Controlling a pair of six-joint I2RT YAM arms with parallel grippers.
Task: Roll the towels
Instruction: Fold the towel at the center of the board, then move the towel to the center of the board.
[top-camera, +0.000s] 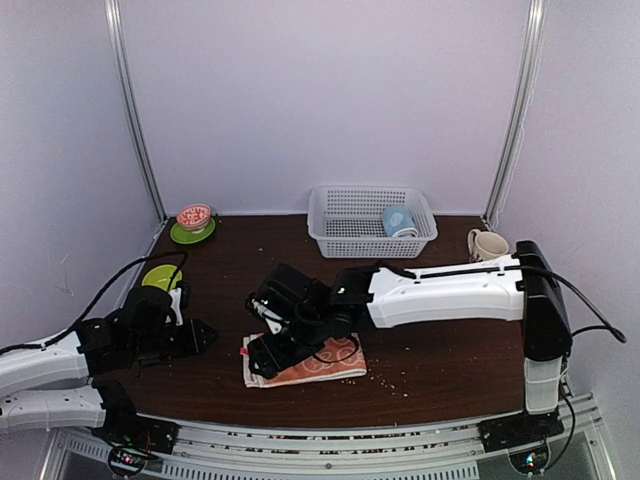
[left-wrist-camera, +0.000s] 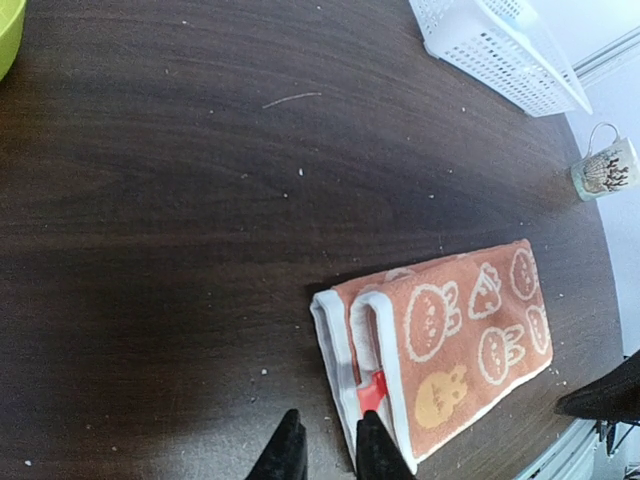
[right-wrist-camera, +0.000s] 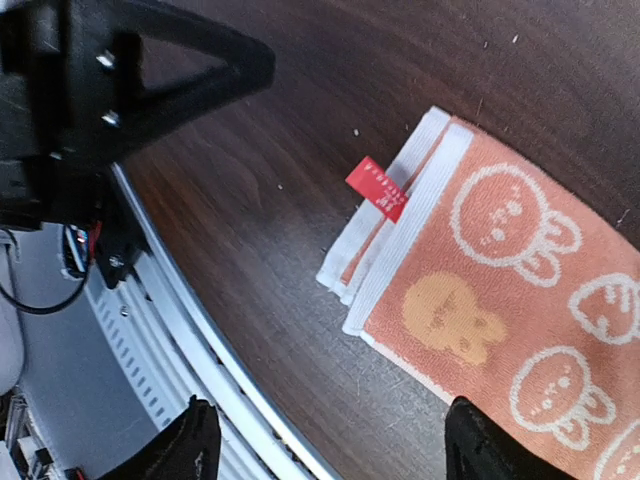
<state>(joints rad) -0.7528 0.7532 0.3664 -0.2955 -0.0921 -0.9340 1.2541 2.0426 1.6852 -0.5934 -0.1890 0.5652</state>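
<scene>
The orange towel (left-wrist-camera: 450, 340) lies folded flat on the dark wooden table (left-wrist-camera: 200, 200), near the front edge and about midway across. It carries white rabbit outlines and a white border. Its left end shows stacked folded layers, with a small red tag (right-wrist-camera: 378, 188) sticking out between them. The light blue cup lies on its side inside the white basket (top-camera: 340, 232) at the rear of the table, well apart from the orange towel.

The right gripper (right-wrist-camera: 335, 450) hangs over the tagged end of the orange towel, fingers spread wide apart with nothing between them. The right arm reaches across from the right side of the table.

The left gripper (left-wrist-camera: 330, 455) is low, just beside the towel's left end. Its fingers stand close together with a narrow gap and clamp on nothing.

A patterned mug (top-camera: 488, 243) stands at the rear right, beside the basket. A red-and-white bowl (top-camera: 194, 215) rests on a green plate (top-camera: 180, 236) at the rear left. A second green dish (top-camera: 160, 277) lies nearer the left arm. Pale crumbs speckle the tabletop
</scene>
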